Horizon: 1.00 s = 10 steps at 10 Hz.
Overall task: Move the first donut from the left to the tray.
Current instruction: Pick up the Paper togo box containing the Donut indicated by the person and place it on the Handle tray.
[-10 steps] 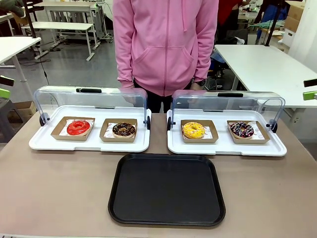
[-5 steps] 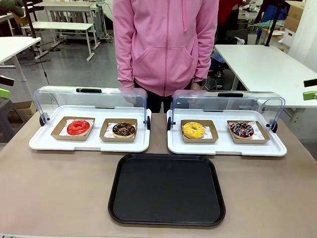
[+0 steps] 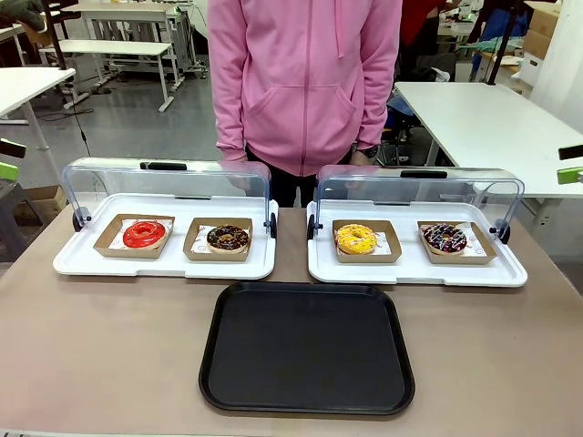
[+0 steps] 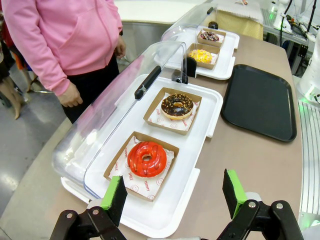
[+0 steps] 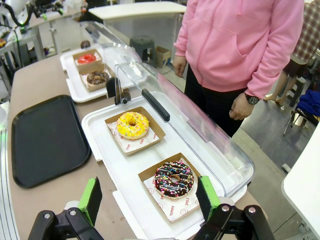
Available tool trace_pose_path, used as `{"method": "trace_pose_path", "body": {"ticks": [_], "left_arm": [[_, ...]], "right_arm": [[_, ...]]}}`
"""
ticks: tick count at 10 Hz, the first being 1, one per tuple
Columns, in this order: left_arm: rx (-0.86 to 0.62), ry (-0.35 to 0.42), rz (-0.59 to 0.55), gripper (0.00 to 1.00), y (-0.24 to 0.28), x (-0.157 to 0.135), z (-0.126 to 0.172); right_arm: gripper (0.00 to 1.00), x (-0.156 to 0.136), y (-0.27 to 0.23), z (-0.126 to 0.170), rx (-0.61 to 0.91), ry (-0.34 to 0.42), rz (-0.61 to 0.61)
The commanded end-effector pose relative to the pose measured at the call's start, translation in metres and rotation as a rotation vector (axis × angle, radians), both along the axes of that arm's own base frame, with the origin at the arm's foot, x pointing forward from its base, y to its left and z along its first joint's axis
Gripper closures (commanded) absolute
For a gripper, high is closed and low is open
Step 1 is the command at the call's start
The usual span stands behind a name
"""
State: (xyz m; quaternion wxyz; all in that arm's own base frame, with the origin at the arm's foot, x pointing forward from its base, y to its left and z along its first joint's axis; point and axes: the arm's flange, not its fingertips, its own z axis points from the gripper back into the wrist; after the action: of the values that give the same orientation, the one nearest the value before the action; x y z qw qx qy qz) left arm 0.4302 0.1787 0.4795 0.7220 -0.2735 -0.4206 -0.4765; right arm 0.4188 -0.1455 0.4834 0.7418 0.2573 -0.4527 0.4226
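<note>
Just ahead of the left tool, the donut is glossy red on a white liner with small red print, in a brown cardboard holder; the chocolate-brown donut beyond it carries pale orange crumbs. Ahead of the right tool lie a dark donut with many-coloured sprinkles and a yellow donut. The tray is black, the display trays white, the tools' pads green, the person's top pink.

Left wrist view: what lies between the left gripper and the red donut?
In the left wrist view, the white display tray and a cardboard holder lie between the left gripper and the red donut.
</note>
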Motion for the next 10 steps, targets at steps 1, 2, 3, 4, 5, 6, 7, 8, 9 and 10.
{"method": "trace_pose_path", "body": {"ticks": [1,2,3,4,5,6,7,8,9,10], "left_arm": [[-0.016,-0.015,-0.006,0.0,-0.0012,-0.0001,0.0009],[-0.016,-0.015,-0.006,0.0,-0.0012,-0.0001,0.0009],[-0.016,-0.015,-0.006,0.0,-0.0012,-0.0001,0.0009],[-0.016,-0.015,-0.006,0.0,-0.0012,-0.0001,0.0009],[-0.016,-0.015,-0.006,0.0,-0.0012,-0.0001,0.0009],[-0.016,-0.015,-0.006,0.0,-0.0012,-0.0001,0.0009],[-0.016,-0.015,-0.006,0.0,-0.0012,-0.0001,0.0009],[-0.016,-0.015,-0.006,0.0,-0.0012,-0.0001,0.0009],[-0.016,-0.015,-0.006,0.0,-0.0012,-0.0001,0.0009],[-0.016,-0.015,-0.006,0.0,-0.0012,-0.0001,0.0009]], "right_arm": [[0.0,0.0015,0.0015,0.0,0.018,-0.025,-0.001],[0.0,0.0015,0.0015,0.0,0.018,-0.025,-0.001],[0.0,0.0015,0.0015,0.0,0.018,-0.025,-0.001],[0.0,0.0015,0.0015,0.0,0.018,-0.025,-0.001],[0.0,0.0015,0.0015,0.0,0.018,-0.025,-0.001],[0.0,0.0015,0.0015,0.0,0.018,-0.025,-0.001],[0.0,0.0015,0.0015,0.0,0.018,-0.025,-0.001],[0.0,0.0015,0.0015,0.0,0.018,-0.025,-0.001],[0.0,0.0015,0.0015,0.0,0.018,-0.025,-0.001],[0.0,0.0015,0.0015,0.0,0.018,-0.025,-0.001]]}}
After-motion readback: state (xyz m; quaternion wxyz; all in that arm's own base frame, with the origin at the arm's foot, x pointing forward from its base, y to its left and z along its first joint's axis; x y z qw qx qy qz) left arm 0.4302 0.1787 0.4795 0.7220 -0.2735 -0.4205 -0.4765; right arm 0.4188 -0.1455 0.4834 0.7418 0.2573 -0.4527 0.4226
